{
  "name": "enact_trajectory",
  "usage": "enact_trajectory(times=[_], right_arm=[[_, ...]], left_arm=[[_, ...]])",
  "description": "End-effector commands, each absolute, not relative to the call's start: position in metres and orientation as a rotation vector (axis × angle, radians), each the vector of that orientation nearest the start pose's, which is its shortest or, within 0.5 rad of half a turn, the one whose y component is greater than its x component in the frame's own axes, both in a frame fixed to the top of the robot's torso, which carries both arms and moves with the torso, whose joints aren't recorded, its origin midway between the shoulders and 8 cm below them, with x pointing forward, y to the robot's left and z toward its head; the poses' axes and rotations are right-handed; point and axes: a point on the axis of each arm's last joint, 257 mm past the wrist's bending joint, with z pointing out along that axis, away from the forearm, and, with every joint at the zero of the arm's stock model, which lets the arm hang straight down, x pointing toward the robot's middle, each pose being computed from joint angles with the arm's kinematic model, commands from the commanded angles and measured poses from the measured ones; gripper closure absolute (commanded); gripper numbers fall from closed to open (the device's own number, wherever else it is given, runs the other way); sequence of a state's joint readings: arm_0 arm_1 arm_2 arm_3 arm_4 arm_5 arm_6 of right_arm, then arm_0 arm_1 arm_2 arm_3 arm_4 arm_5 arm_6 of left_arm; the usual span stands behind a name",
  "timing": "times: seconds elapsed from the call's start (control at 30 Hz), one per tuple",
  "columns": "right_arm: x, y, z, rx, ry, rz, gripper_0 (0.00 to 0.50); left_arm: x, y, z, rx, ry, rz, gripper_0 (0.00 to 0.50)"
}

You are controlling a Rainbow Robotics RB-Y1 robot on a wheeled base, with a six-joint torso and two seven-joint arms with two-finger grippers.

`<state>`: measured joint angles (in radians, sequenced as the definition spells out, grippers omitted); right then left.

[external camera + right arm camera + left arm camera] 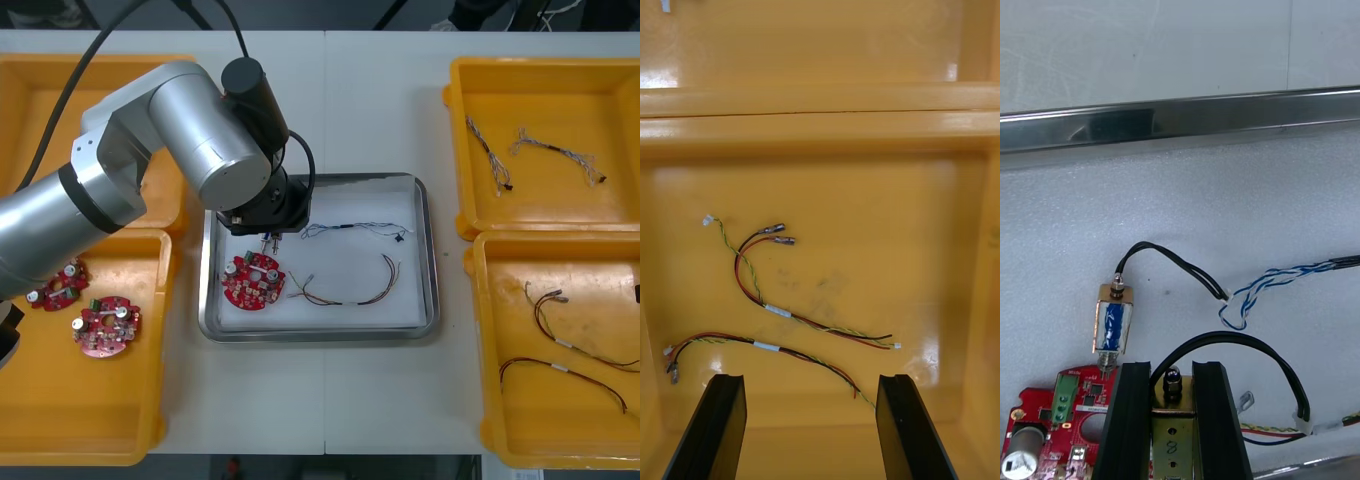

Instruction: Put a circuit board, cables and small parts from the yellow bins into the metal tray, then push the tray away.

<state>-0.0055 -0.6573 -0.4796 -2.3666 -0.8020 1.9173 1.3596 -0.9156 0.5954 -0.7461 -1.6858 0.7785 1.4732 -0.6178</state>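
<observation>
My left gripper (268, 243) hangs low over the left part of the metal tray (428, 260), just above a round red circuit board (253, 281). In the left wrist view its fingers (1127, 420) are shut on a small metal part (1172, 409) with a looping black cable (1225, 339). A second small metal part (1112, 322) with a blue middle lies on the white tray floor beyond the fingertips, beside the circuit board (1045, 442). A blue and white cable (345, 229) and a red and yellow cable (350, 292) lie in the tray. My right gripper (811, 420) is open above red and yellow cables (760, 296) in a bin.
Two more circuit boards (57, 285) (105, 325) lie in the near left yellow bin (160, 400). The far right bin (455, 150) holds blue and white cables (490, 155); the near right bin (480, 350) holds red and yellow cables (560, 340). The tray rim (1180, 124) runs beyond the left fingers.
</observation>
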Motion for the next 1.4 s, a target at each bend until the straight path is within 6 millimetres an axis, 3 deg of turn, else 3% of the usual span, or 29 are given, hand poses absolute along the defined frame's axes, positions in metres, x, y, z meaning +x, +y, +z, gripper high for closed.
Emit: enact_trajectory(times=[0.03, 0.2, 0.43, 0.47, 0.5, 0.57, 0.6, 1.03, 1.23, 1.4], right_arm=[[0.336, -0.387, -0.163, 0.086, 2.603, -0.049, 0.000], [0.337, -0.386, -0.162, 0.083, 2.603, -0.046, 0.000], [0.337, -0.386, -0.162, 0.080, 2.604, -0.043, 0.000], [0.337, -0.386, -0.162, 0.082, 2.603, -0.044, 0.000], [0.337, -0.386, -0.161, 0.083, 2.601, -0.044, 0.000], [0.337, -0.386, -0.161, 0.083, 2.601, -0.044, 0.000], [0.337, -0.386, -0.161, 0.083, 2.601, -0.044, 0.000], [0.338, -0.384, -0.161, 0.076, 2.600, -0.039, 0.000], [0.341, -0.377, -0.159, 0.047, 2.597, -0.020, 0.000], [0.348, -0.354, -0.153, -0.043, 2.580, 0.005, 0.000]], left_arm=[[0.507, 0.050, -0.203, 0.180, 2.599, -0.198, 0.500], [0.515, 0.053, -0.216, 0.172, 2.585, -0.180, 0.500], [0.515, 0.051, -0.216, 0.154, 2.587, -0.190, 0.496], [0.515, 0.050, -0.215, 0.153, 2.585, -0.195, 0.463], [0.514, 0.049, -0.214, 0.150, 2.585, -0.200, 0.275], [0.514, 0.048, -0.213, 0.143, 2.585, -0.208, 0.013], [0.514, 0.048, -0.212, 0.138, 2.583, -0.209, 0.000], [0.515, 0.052, -0.198, 0.106, 2.582, -0.221, 0.000], [0.518, 0.070, -0.174, 0.060, 2.579, -0.195, 0.000], [0.520, 0.100, -0.148, 0.008, 2.582, -0.158, 0.000]])
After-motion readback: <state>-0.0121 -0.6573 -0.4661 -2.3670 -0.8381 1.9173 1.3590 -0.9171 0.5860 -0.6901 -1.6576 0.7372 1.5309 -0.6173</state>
